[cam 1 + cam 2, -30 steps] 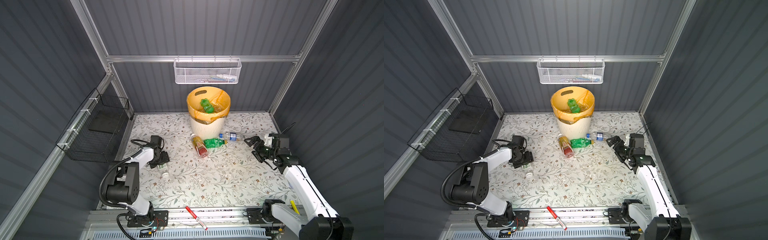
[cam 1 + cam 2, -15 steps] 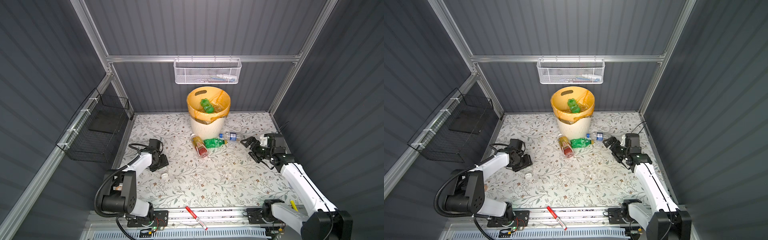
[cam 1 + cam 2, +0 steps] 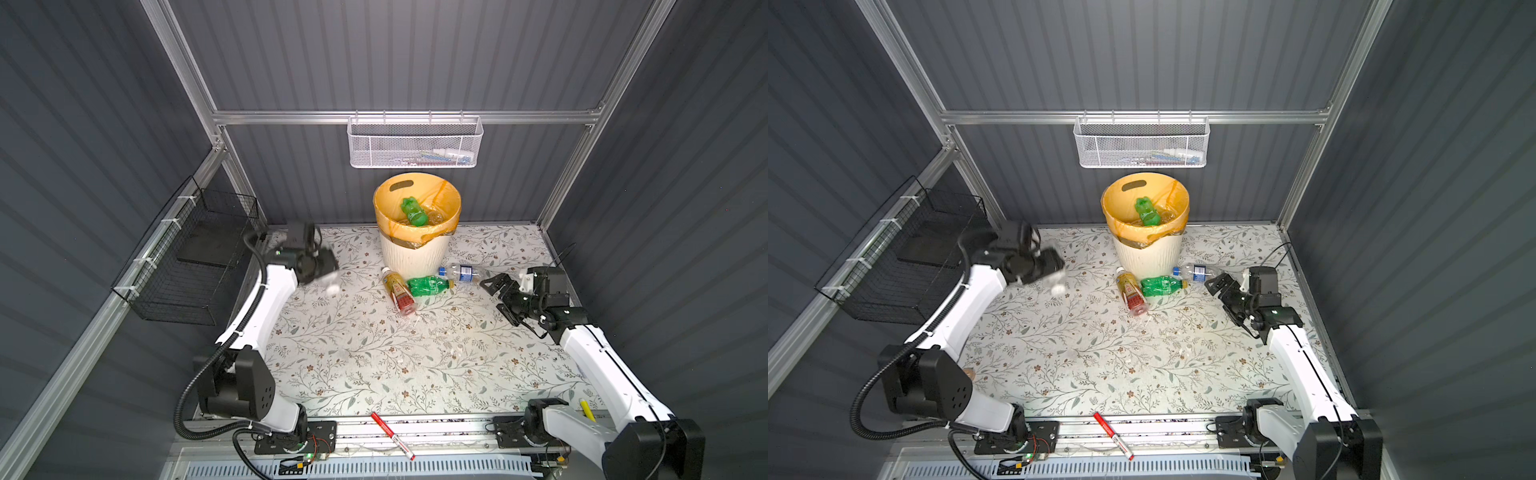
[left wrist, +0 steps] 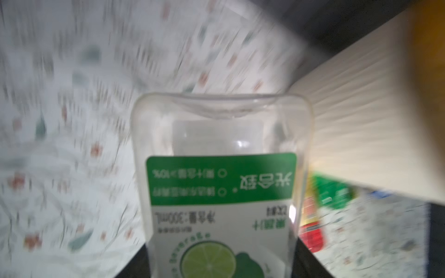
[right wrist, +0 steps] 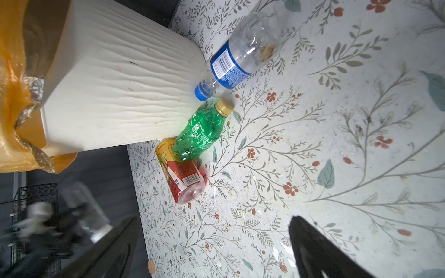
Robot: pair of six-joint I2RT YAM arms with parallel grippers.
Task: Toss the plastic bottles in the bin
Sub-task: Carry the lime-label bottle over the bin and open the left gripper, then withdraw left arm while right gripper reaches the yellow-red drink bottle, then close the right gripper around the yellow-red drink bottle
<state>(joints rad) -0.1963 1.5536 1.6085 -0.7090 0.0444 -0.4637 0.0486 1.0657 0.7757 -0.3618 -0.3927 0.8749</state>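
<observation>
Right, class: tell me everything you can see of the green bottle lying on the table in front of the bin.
The green bottle is translucent green plastic, dented and crumpled, with a tan screw cap and a green label with white print. It lies on its side on the flowered table cover, just in front of the bin. Its base rests against the red-and-yellow-labelled bottle; its cap points toward the blue-labelled bottle. It looks empty.
</observation>
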